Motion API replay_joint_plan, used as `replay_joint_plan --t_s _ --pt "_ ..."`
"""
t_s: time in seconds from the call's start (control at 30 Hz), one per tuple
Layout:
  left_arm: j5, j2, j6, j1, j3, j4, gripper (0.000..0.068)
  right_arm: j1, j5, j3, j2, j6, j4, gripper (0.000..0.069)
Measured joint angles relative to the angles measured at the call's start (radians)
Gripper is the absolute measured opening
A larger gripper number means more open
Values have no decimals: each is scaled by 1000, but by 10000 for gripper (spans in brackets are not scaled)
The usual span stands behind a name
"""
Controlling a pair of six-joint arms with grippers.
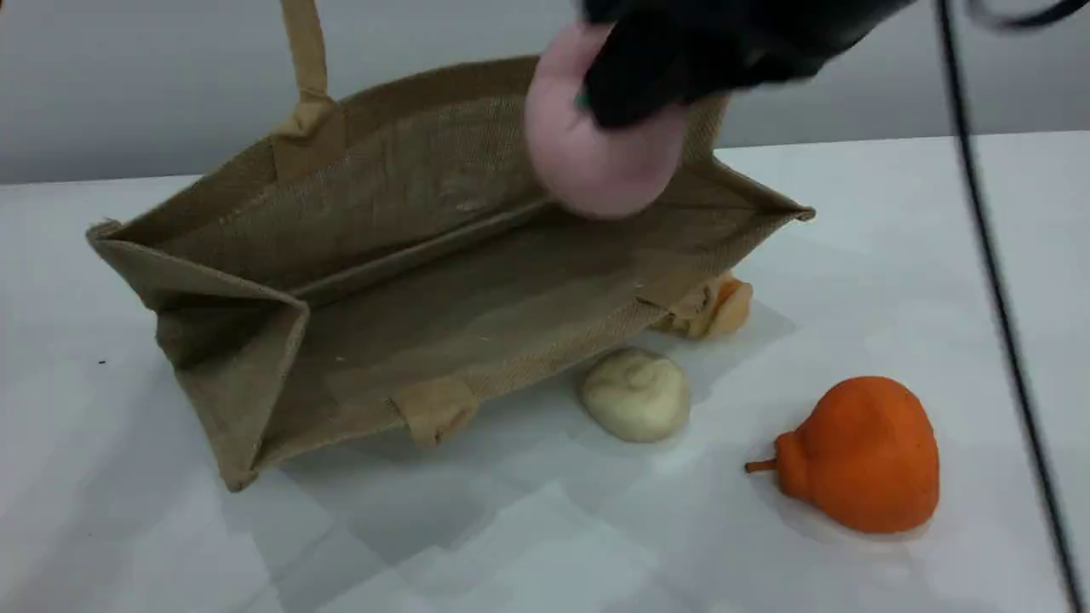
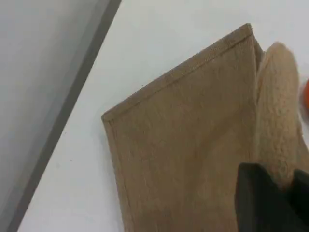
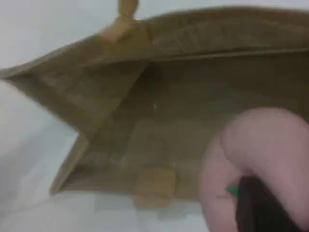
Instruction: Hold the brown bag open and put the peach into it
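The brown bag [image 1: 443,281] lies on the white table with its mouth wide open toward the scene camera. Its far handle [image 1: 305,51] runs straight up out of the top edge. In the left wrist view the beige handle [image 2: 277,111] leads down into my left gripper [image 2: 270,203], which is shut on it above the bag's outer wall [image 2: 183,150]. My right gripper [image 1: 630,94] is shut on the pale pink peach [image 1: 596,166] and holds it in the air over the right part of the bag's mouth. In the right wrist view the peach [image 3: 260,150] hangs above the bag's inside [image 3: 159,130].
A cream-white bun [image 1: 637,396] lies just in front of the bag's lower edge. An orange pear-shaped fruit [image 1: 860,455] sits at the front right. A tan-orange item [image 1: 719,308] is half hidden behind the bag's right corner. A black cable [image 1: 996,298] hangs down the right side.
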Motion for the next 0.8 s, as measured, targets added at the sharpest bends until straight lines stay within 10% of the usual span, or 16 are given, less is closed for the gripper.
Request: replay_joint_plan --t_s 0.53,0.8 --pt "0 0 0 0 0 -1 92 3 -260 -175 422 -1 17 75" --pt "0 0 0 0 0 -1 92 2 -257 -229 455 4 37 423"
